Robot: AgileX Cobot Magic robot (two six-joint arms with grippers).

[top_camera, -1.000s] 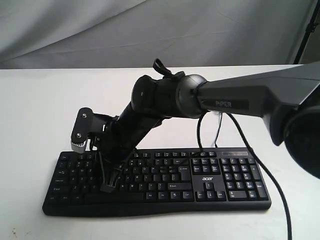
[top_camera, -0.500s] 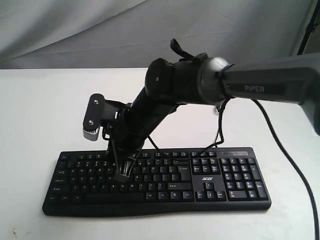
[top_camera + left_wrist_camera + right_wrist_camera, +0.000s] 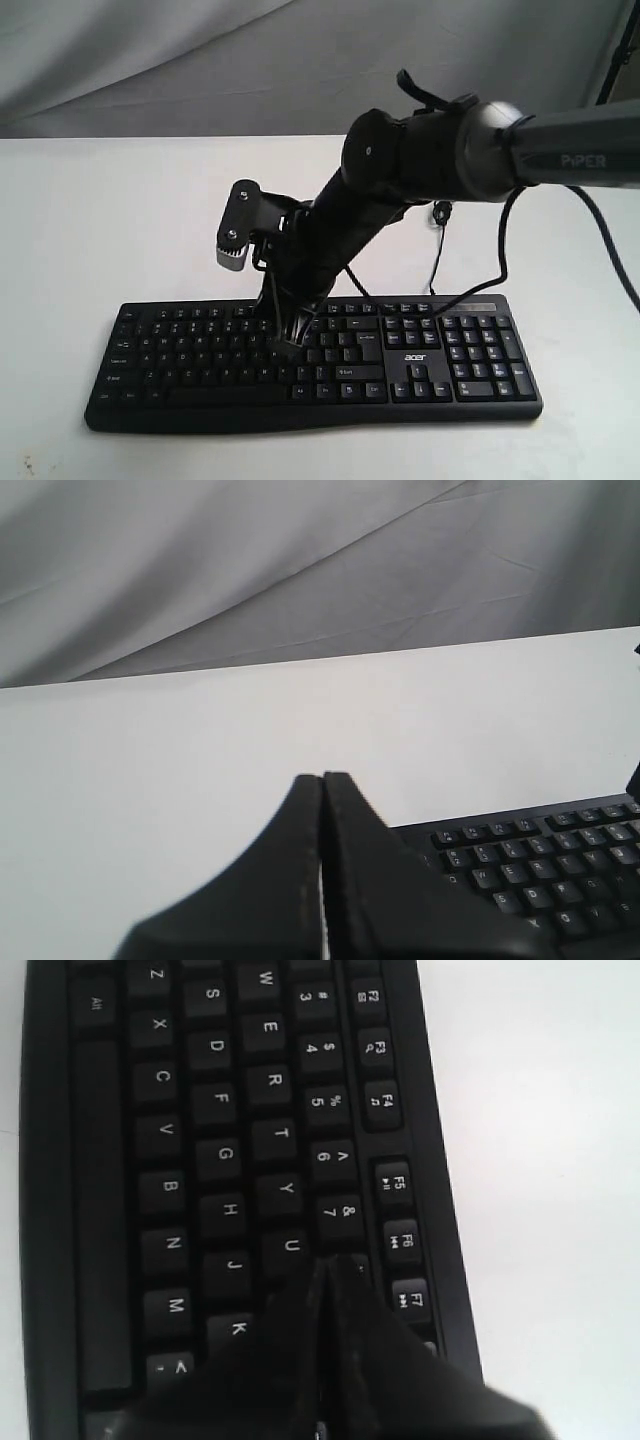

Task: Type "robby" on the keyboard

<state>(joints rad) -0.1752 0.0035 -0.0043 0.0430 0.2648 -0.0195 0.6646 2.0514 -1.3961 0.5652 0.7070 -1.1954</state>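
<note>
- Exterior view: one keyboard (image 3: 340,368) and one arm in sight. The right claw (image 3: 290,345) points down with its tip at the letter keys, left of the keyboard's middle. Its fingers look drawn together, and the keyboard spreads out to both sides beneath it.
- The keyboard is wide, black and full-size, with small white legends, a number pad at the far end from the claw and a white "acer" logo (image 3: 415,357). It lies flat on the white table (image 3: 100,220).
- Left wrist view: one left claw (image 3: 322,780), its two black fingers pressed together with only a hairline seam between them, holding nothing. It hangs over bare table (image 3: 200,740); one corner of the keyboard (image 3: 540,860) lies just off to its side, apart from the fingertips.
- Right wrist view: the right claw (image 3: 325,1265) is closed to a narrow point and empty. Its tip sits over the keyboard (image 3: 200,1140) just beyond the U key (image 3: 291,1247), near 7. Whether it presses a key cannot be told.
</note>
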